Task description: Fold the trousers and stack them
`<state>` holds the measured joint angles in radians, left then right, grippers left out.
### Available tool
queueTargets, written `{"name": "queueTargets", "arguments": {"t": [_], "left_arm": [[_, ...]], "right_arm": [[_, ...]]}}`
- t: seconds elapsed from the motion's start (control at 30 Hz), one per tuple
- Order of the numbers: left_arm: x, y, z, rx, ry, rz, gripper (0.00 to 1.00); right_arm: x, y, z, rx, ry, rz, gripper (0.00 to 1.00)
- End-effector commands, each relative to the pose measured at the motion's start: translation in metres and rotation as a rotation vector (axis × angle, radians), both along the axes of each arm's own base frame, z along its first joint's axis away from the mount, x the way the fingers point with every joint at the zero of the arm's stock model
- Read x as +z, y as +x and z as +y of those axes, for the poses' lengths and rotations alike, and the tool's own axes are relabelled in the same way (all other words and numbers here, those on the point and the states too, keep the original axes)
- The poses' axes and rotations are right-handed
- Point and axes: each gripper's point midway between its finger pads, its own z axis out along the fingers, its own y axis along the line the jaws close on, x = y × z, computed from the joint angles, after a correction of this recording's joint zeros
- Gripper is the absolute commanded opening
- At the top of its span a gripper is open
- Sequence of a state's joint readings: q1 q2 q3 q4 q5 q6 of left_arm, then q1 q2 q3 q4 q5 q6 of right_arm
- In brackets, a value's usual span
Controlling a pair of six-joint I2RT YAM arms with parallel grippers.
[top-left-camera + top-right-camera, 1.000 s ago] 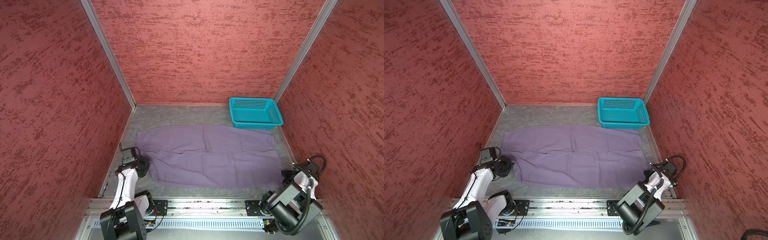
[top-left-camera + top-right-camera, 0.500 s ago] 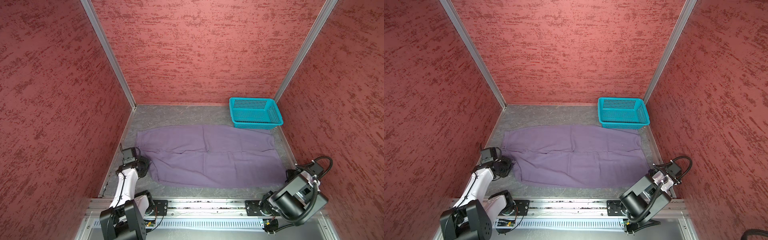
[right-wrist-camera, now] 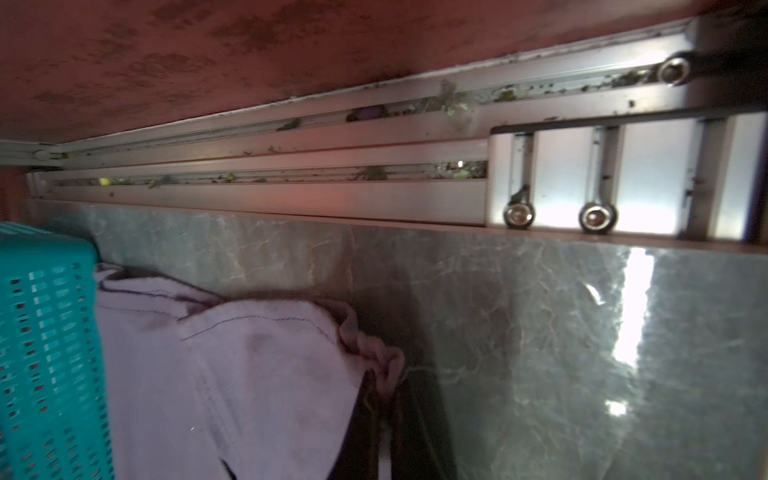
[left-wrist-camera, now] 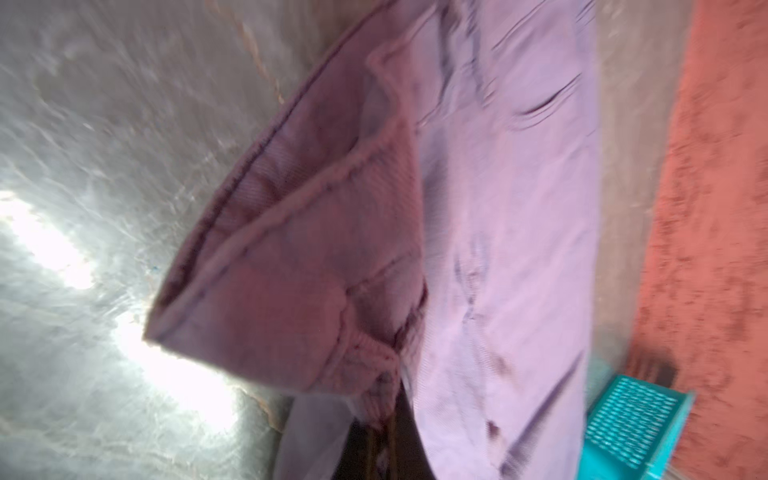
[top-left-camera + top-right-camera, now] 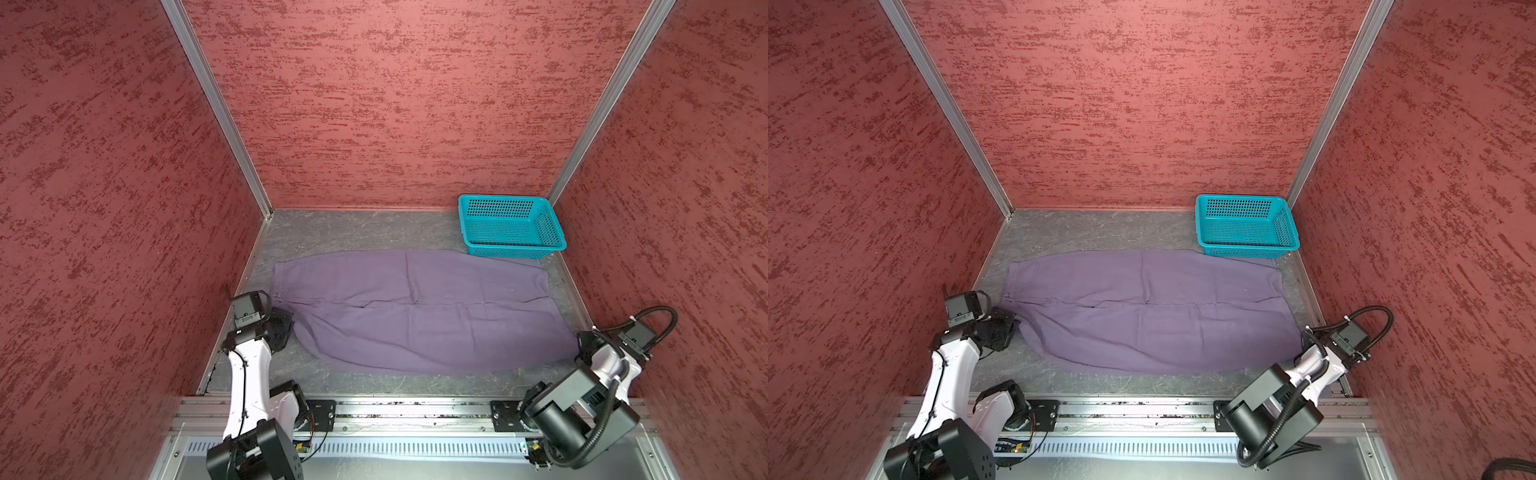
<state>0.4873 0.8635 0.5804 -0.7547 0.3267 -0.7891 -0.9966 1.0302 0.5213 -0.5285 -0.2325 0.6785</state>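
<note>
**Both near ends gripped, first fold next**

My left hand (image 5: 286, 324) is clamped on the near end of the trousers (image 5: 415, 316). My right hand (image 5: 581, 345) seems closed on the opposite end, though its pads are hidden. The trousers lie flat across the counter (image 5: 353, 228). Next I should probably lift both ends evenly and fold away, toward the basket (image 5: 511, 250).

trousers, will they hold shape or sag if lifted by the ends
Probably floppy: the trousers lie flat with soft creases, so the middle would likely sag. The cloth bunches at the left gripper, so it seems thin and likely light.
</note>
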Motion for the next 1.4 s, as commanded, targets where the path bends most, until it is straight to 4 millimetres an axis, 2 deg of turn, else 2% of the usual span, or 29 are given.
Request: {"name": "queueTargets", "arguments": {"t": [0.0, 0.1, 0.2, 0.23, 0.3, 0.47, 0.63, 0.83, 1.0, 1.13, 1.37], "left_arm": [[0.027, -0.009, 0.004, -0.01, -0.004, -0.025, 0.0], [0.055, -0.023, 0.03, 0.056, 0.06, -0.056, 0.0], [0.08, -0.042, 0.06, 0.156, 0.136, -0.073, 0.0], [0.082, -0.047, 0.066, 0.181, 0.148, -0.048, 0.0], [0.08, -0.044, 0.07, 0.197, 0.125, -0.049, 0.0], [0.086, -0.039, 0.095, 0.282, 0.076, -0.088, 0.0], [0.085, -0.026, 0.1, 0.298, 0.024, -0.15, 0.0], [0.095, -0.013, 0.109, 0.302, 0.064, -0.177, 0.0], [0.109, 0.012, 0.11, 0.256, 0.104, -0.174, 0.0], [0.111, 0.025, 0.111, 0.238, 0.121, -0.159, 0.0], [0.104, 0.035, 0.116, 0.227, 0.137, -0.125, 0.0]], "right_arm": [[0.019, 0.015, 0.0, -0.007, 0.027, -0.095, 0.0], [0.031, 0.026, 0.002, 0.033, 0.046, -0.146, 0.0], [0.033, 0.034, 0.009, 0.059, 0.073, -0.2, 0.0], [0.034, 0.037, 0.011, 0.066, 0.075, -0.223, 0.0], [0.036, 0.04, 0.014, 0.077, 0.071, -0.245, 0.0], [0.045, 0.045, 0.013, 0.092, 0.021, -0.251, 0.0], [0.06, 0.055, 0.009, 0.065, -0.01, -0.331, 0.0], [0.121, 0.09, -0.004, 0.102, -0.173, -0.423, 0.0], [0.169, 0.122, -0.001, 0.172, -0.308, -0.433, 0.0], [0.181, 0.141, -0.003, 0.203, -0.347, -0.422, 0.0], [0.177, 0.161, -0.009, 0.222, -0.367, -0.394, 0.0]]}}
